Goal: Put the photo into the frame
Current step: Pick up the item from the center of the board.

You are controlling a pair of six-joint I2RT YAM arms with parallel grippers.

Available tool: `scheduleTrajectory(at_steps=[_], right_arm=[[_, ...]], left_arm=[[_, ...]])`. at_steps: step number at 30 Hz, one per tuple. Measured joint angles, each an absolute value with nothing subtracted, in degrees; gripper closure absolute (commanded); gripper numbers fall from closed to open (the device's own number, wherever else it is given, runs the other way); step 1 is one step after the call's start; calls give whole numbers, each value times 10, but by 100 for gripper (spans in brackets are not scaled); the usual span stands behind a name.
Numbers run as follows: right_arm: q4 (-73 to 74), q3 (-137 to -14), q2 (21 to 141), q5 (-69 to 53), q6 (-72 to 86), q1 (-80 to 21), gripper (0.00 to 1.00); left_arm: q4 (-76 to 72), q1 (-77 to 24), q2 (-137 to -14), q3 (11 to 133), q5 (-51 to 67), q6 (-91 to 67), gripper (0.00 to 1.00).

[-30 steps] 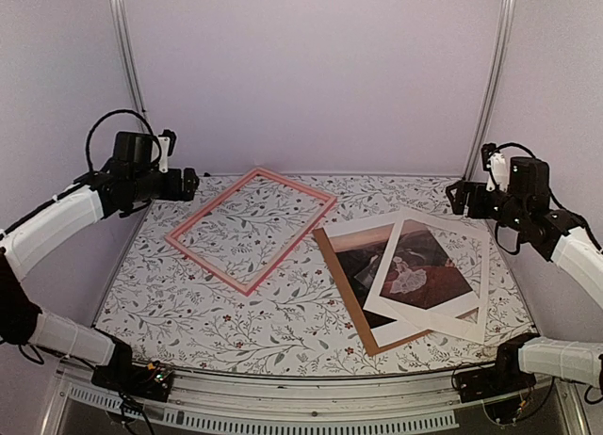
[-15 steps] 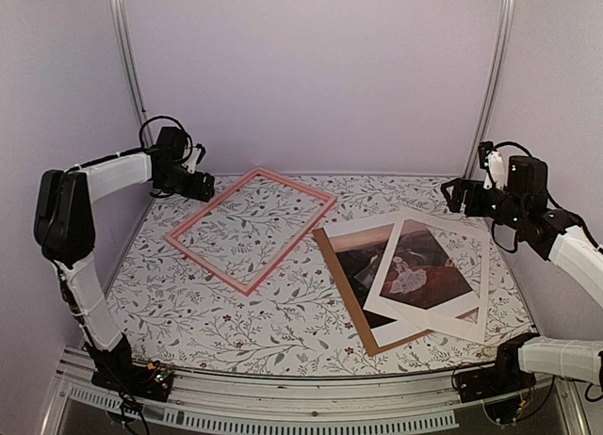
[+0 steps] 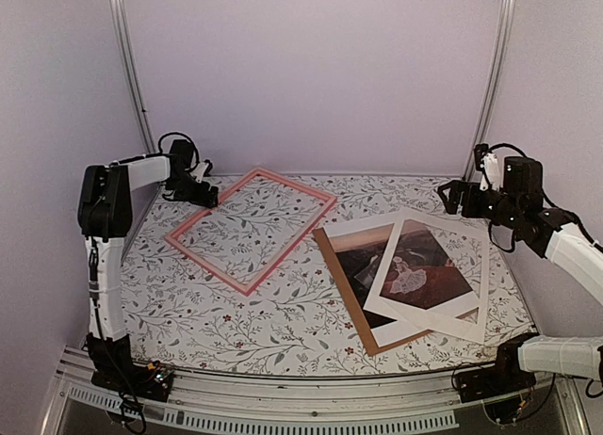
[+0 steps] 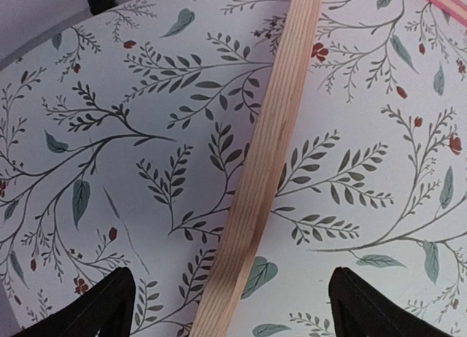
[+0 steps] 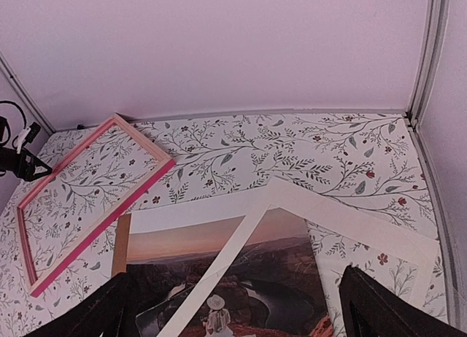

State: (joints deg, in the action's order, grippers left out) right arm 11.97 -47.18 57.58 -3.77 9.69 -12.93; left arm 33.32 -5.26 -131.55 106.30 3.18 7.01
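The pink frame lies flat at the table's back left, with only tablecloth inside it. My left gripper is open and low over the frame's far left edge. In the left wrist view that gripper straddles the frame's pale wooden strip, and its fingers stand apart from it. The photo lies at the right on a brown backing board, partly under a white mat. My right gripper hovers open behind the photo, holding nothing.
The frame's pink side shows at the left of the right wrist view. Walls close off the back and both sides. Flowered tablecloth covers the table in front of the frame.
My left arm has swung inward, and its gripper has come down onto the frame's far left edge. The right gripper has edged slightly left. Frame, photo and mat have not moved.
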Motion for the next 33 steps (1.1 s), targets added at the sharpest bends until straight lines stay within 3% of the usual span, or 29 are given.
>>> scheduleTrajectory(at_steps=[5,12,20,25,33], right_arm=[[120,-472,588,-38,99,-129,1],[119,-472,601,-52,116,-129,1],[115,-462,604,-60,129,-129,1],[116,-456,603,-63,131,-129,1],[116,-430,581,-73,138,-129,1]], left_arm=[[345,-52,-1359,1095,41,67,14],[354,-52,-1372,1104,22,53,49],[342,-53,-1324,1012,8,22,70],[342,-60,-1252,908,3,-14,75],[337,-79,-1021,648,-13,-110,73]])
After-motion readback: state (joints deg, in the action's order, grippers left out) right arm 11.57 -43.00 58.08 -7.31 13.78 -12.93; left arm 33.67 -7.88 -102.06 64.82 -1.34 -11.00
